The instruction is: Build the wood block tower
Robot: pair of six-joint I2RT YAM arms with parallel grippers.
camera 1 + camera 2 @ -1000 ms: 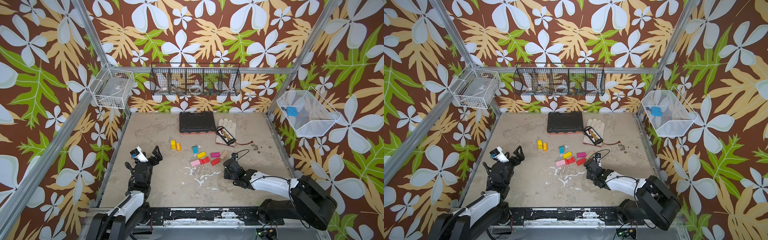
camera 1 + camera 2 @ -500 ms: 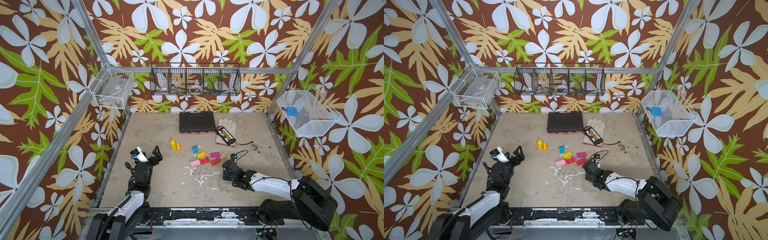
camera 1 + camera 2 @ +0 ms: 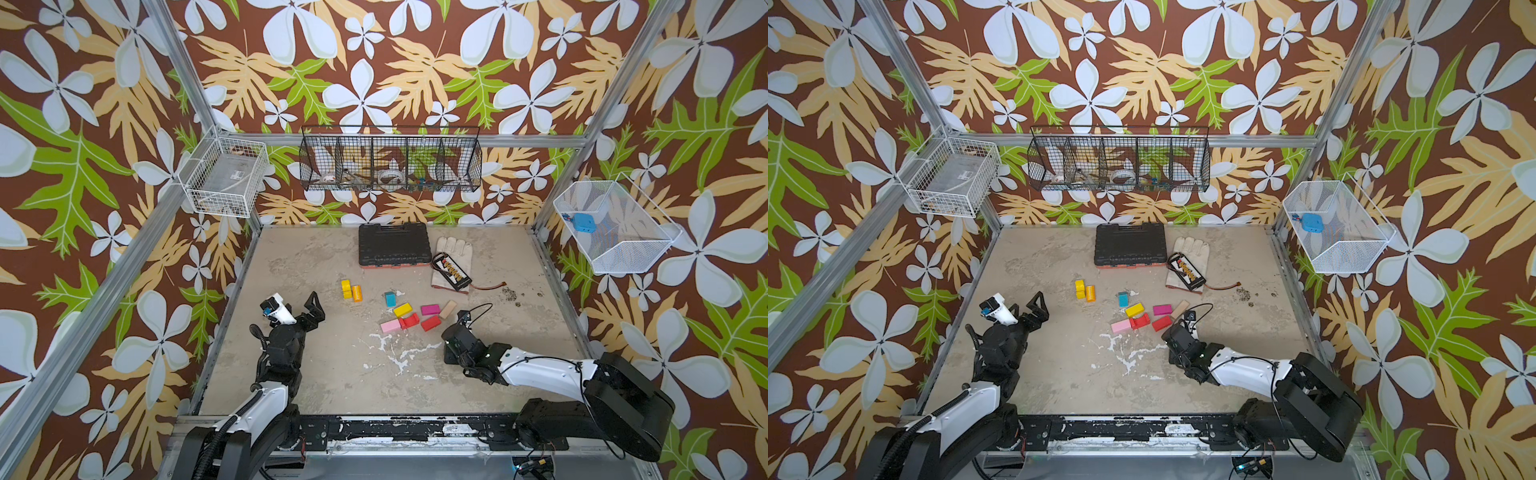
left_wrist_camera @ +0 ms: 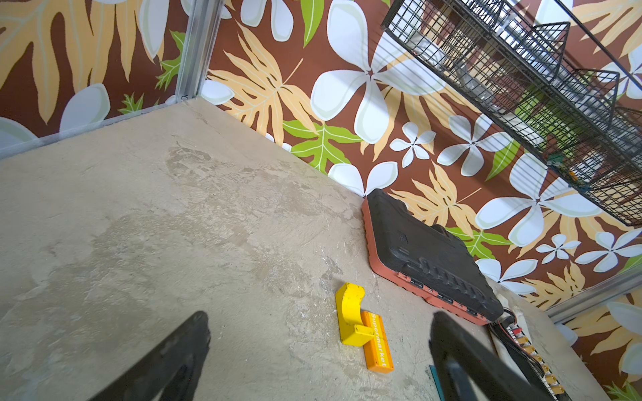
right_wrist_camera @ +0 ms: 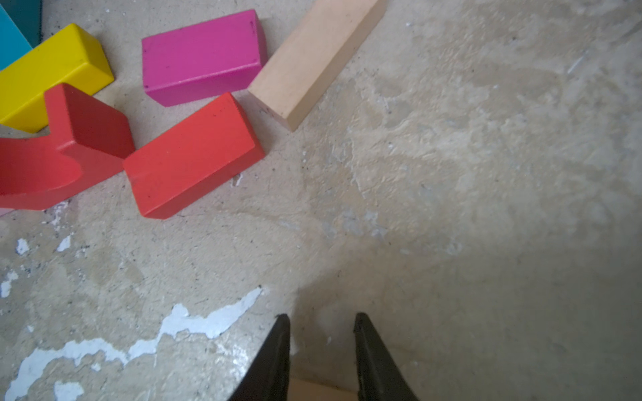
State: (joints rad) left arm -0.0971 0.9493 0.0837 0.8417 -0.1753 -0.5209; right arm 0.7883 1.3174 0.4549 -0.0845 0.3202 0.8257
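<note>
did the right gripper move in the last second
Yes. In both top views the right gripper, with a tan block between its fingers, has slid slightly back, away from the loose tan plank and toward the white paint streak.

Coloured wooden blocks (image 3: 409, 318) lie scattered flat on the tabletop (image 3: 332, 374). The left claw (image 3: 302, 309) gapes wide, and the right claw (image 3: 446, 343) hangs low near the red block (image 3: 430, 323).

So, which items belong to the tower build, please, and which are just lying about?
Job: painted wooden blocks; plain tan wooden plank; second tan plank in right gripper.
Lying about: black plastic tool case; pale work glove; black-and-yellow battery pack.
</note>
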